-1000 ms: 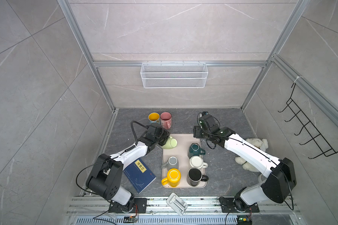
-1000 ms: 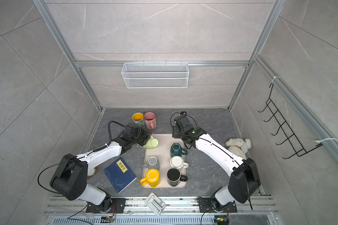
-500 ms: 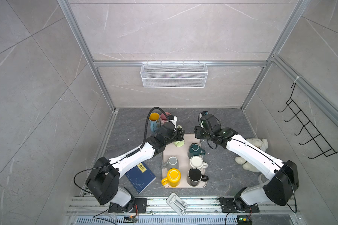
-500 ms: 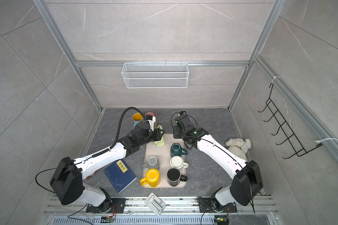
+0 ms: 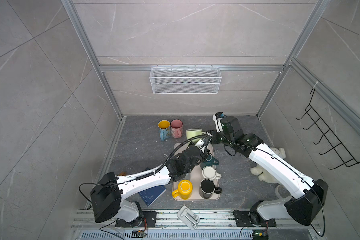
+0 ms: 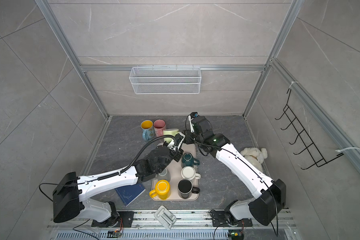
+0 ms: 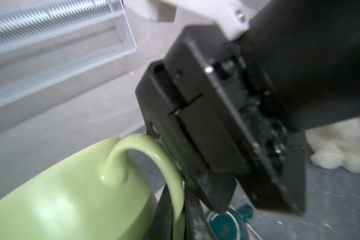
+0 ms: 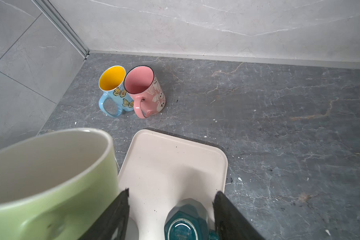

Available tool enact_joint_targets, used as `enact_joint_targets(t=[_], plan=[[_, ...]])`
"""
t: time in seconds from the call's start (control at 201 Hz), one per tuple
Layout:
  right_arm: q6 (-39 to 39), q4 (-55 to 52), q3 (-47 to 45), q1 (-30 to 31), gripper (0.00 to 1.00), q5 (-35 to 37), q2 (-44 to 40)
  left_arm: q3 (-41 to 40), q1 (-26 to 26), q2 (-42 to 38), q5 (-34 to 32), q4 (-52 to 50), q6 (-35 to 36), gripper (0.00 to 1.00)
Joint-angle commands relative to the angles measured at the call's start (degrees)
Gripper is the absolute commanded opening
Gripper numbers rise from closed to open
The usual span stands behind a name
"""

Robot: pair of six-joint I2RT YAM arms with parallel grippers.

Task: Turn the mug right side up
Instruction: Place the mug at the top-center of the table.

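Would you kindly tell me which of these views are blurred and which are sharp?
Left wrist view: soft and smeared throughout, even the green mug close by. Right wrist view: pink mug and tray crisp, the near green mug's rim soft. Both top views: sharp and evenly lit.

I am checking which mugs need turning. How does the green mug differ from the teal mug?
The green mug shows its open mouth; the teal mug shows its base, upside down. The green mug is held by its handle in the left gripper; the teal mug stands free on the tray. Both have a handle.
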Motion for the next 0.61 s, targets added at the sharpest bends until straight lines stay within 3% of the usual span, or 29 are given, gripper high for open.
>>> enact_joint_targets(t=[0.0, 0.269, 0.498, 0.602], plan=[[-2.24, -0.01, 2.52, 0.63, 0.68, -3.48, -1.62, 0.56, -3.55, 2.51, -6.15, 19.21, 18.23, 0.00], [-5.06, -2.54, 3.69, 0.28, 0.70, -1.91, -2.75, 0.32, -5.45, 8.08, -13.90, 35.16, 31.99, 0.00], [-6.35, -3.48, 3.67, -0.68, 0.71, -2.06, -3.10, -0.72, -6.20, 10.56, -16.25, 48.59, 41.02, 0.00], [-7.24, -4.27, 3.90, -1.16, 0.71, -2.10, -3.06, -0.54, -6.24, 10.84, -16.88, 49.84, 43.11, 0.00]])
